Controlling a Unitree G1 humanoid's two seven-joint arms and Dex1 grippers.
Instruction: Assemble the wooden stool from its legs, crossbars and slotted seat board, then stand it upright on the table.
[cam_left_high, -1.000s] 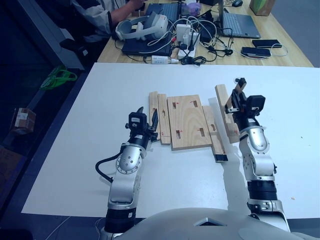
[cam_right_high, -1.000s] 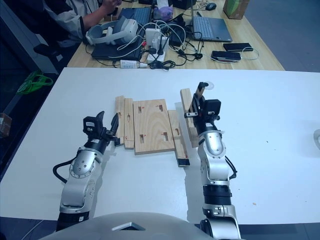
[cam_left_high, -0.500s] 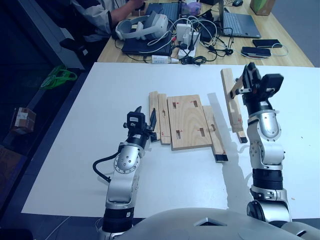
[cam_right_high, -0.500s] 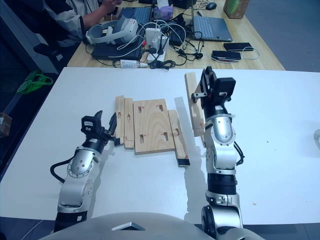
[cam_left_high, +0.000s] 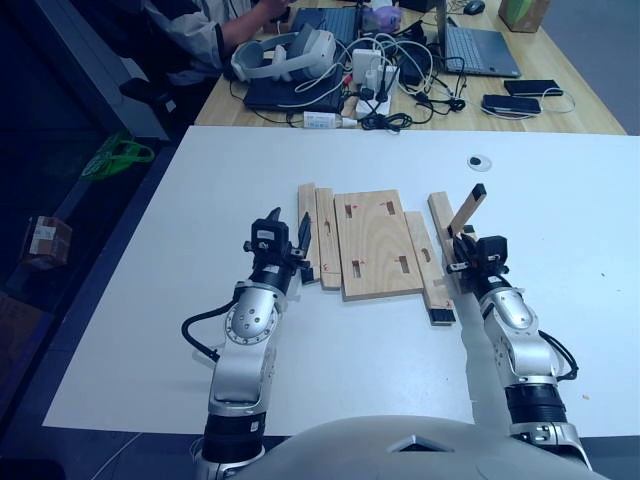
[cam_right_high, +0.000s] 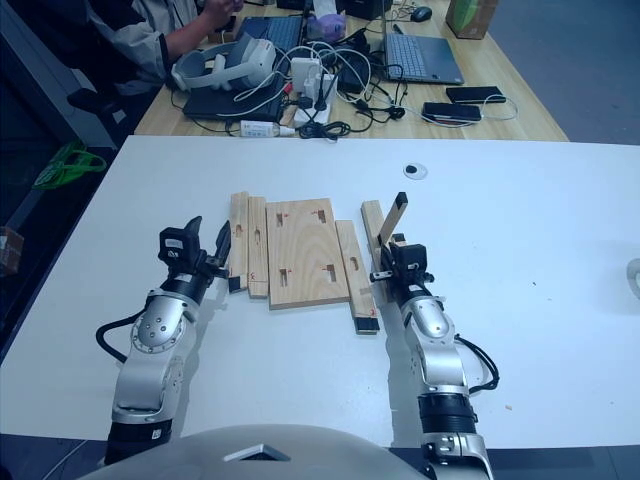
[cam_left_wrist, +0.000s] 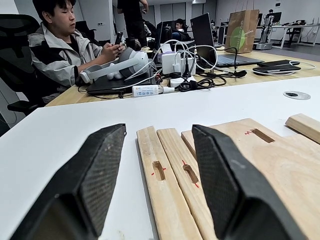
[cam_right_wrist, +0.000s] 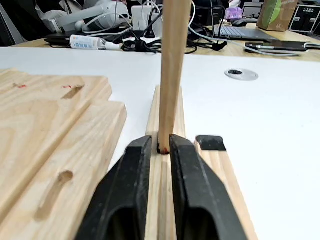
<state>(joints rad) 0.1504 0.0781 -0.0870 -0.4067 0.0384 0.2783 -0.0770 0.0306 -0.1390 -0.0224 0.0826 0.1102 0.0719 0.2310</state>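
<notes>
Wooden, black-tipped leg (cam_left_high: 467, 210) stands tilted, pinched by right tool (cam_right_wrist: 160, 144).

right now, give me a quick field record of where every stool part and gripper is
left gripper: open, at the near end of the left strips
right gripper: shut on the held piece
held piece: tilted up off the table, dark end on top
seat board: flat on the table, slots facing up
left strips: two, flat, side by side left of the board
black-ended strip: flat along the board's right edge
flat piece: lying under the held piece
assembly: held piece's lower end fitted into the flat piece
</notes>
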